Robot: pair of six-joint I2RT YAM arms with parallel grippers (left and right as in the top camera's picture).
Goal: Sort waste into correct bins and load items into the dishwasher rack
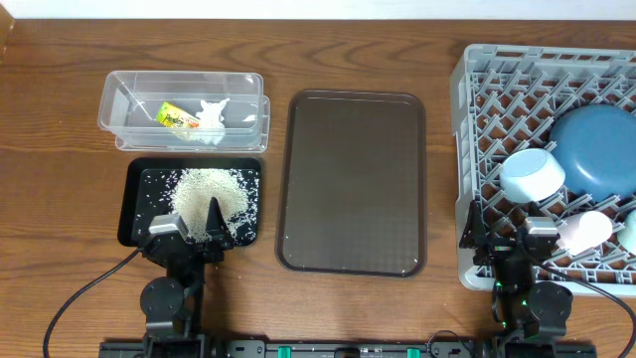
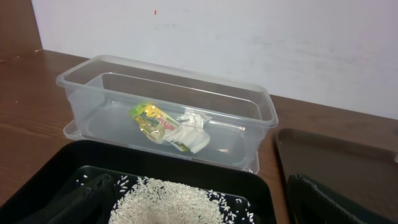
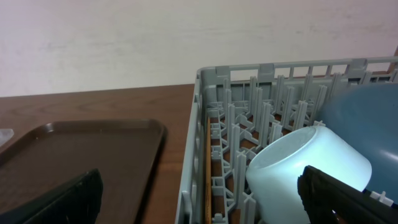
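Note:
White rice [image 1: 209,191] [image 2: 174,202] lies heaped in the shallow black tray [image 1: 134,214] [image 2: 155,155]. My left gripper [image 1: 191,225] [image 2: 199,208] hangs open at the tray's near edge, its fingers either side of the heap. Behind it, the clear tub [image 1: 114,99] [image 2: 168,68] holds the yellow-green wrapper [image 1: 177,116] [image 2: 155,121] and crumpled white paper [image 1: 213,114] [image 2: 193,127]. The grey dishwasher rack [image 1: 462,149] [image 3: 193,174] holds the dark-blue plate [image 1: 596,149], light-blue bowl [image 1: 532,174] [image 3: 305,168], pink cup [image 1: 584,231], mint-green bowl [image 1: 628,231] and chopstick [image 3: 207,168]. My right gripper [image 1: 505,231] [image 3: 202,205] stands open, straddling the rack's near left wall.
A large brown serving tray [image 1: 353,179] [image 3: 81,155] lies bare between the black tray and the rack. Cables curve outward from both grippers towards the table's front edge. A white wall stands behind the table.

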